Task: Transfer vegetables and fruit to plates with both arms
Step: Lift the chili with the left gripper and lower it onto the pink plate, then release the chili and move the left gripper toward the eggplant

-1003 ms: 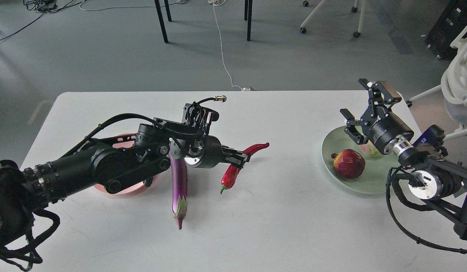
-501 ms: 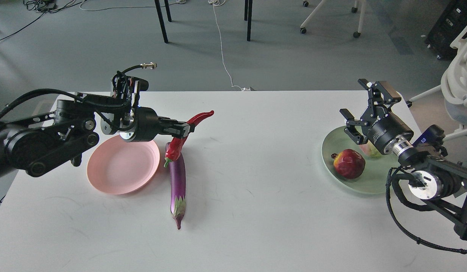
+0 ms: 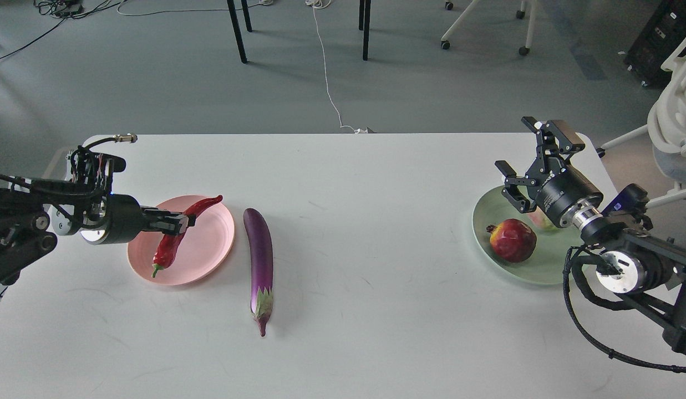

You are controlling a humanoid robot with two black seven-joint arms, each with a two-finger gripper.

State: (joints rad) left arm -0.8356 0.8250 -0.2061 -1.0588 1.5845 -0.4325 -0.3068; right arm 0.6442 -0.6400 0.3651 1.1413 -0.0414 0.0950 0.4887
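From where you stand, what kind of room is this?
Probably a lab or office workspace: a white table on grey floor, cables trailing across it, and wheeled office chairs behind.

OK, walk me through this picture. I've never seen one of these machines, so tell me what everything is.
The view comes from the robot's own head, looking down at a white table. The two black jointed things are its arms. The left claw is shut on a red chili, holding it over the pink plate. A purple eggplant lies on the table just right of that plate. The right claw is open and holds nothing; it hangs over the green plate, where a pomegranate sits, with a paler fruit mostly hidden behind the arm.
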